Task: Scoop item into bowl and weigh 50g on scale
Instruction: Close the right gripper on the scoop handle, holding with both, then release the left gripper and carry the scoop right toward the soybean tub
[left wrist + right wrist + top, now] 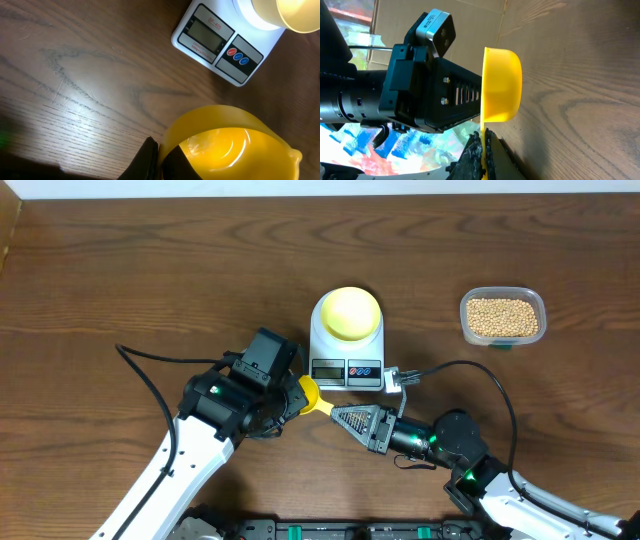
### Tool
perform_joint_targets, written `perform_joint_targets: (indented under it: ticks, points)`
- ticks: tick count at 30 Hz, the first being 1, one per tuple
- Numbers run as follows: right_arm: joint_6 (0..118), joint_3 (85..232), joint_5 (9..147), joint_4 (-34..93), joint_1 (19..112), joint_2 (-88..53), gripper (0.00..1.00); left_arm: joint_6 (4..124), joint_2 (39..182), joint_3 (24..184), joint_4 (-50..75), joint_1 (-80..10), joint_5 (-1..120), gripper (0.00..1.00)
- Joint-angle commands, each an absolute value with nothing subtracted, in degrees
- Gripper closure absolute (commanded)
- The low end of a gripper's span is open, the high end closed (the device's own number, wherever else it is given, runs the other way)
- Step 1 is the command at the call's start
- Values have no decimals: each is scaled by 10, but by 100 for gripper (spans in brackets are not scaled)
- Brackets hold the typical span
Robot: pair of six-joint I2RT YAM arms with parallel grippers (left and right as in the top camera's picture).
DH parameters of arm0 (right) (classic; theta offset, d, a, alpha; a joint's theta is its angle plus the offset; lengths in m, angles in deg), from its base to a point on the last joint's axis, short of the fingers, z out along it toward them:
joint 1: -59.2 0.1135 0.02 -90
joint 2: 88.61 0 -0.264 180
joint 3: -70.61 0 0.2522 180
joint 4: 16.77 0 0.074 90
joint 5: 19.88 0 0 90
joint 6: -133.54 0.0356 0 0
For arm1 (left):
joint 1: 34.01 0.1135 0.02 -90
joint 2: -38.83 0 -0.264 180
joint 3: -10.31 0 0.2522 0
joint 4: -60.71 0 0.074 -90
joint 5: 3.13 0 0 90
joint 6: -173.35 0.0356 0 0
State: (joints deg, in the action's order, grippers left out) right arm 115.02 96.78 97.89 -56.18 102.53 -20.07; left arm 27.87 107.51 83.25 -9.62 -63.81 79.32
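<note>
A bright yellow scoop hangs just in front of the white scale, held from both sides. My left gripper is shut on the rim of its cup. My right gripper is shut on its flat handle. In the left wrist view the empty scoop cup fills the lower right, its rim pinched in the left gripper. In the right wrist view the scoop stands on edge, its handle in the right gripper. The pale yellow bowl sits empty on the scale. The beans lie in a clear tub.
The clear tub stands at the right, apart from the scale. The scale's display and buttons face the arms. A black cable trails left of the left arm, and another loops above the right arm.
</note>
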Motion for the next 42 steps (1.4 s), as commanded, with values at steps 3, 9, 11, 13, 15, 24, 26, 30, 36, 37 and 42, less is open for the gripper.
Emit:
perform_joint_targets:
  ticks: [3,9,11,13,15,24,26,30,36,37,42]
  points:
    - [1122,974,973,-561,1027,-200,99,282,1073,832,-100,-640,800,93]
    - [1047,974,970,-559,1027,-200,99,282,1073,833,-99,-640,803,74]
    - [997,974,970,-559,1027,-200,99,282,1073,833,-99,-639,812,62]
    - [974,974,972,-556,1023,-200,99,282,1072,834,-99,-635,818,55]
    - [954,974,990,-536,1006,-201,99,297,1067,845,-100,-621,816,51]
    - [893,975,1157,-492,907,-243,99,398,981,876,-100,-548,816,44]
    - [863,975,1169,-453,879,-260,99,401,960,876,-100,-536,816,44]
    - [804,993,1197,-369,810,-301,99,400,930,876,-109,-530,832,43]
    - [675,1100,1190,-134,736,-358,99,400,932,876,-144,-530,842,43]
    - [636,1130,1174,-66,725,-366,99,401,932,876,-148,-530,842,43]
    - [497,1283,999,240,697,-391,99,400,932,876,-156,-530,841,43]
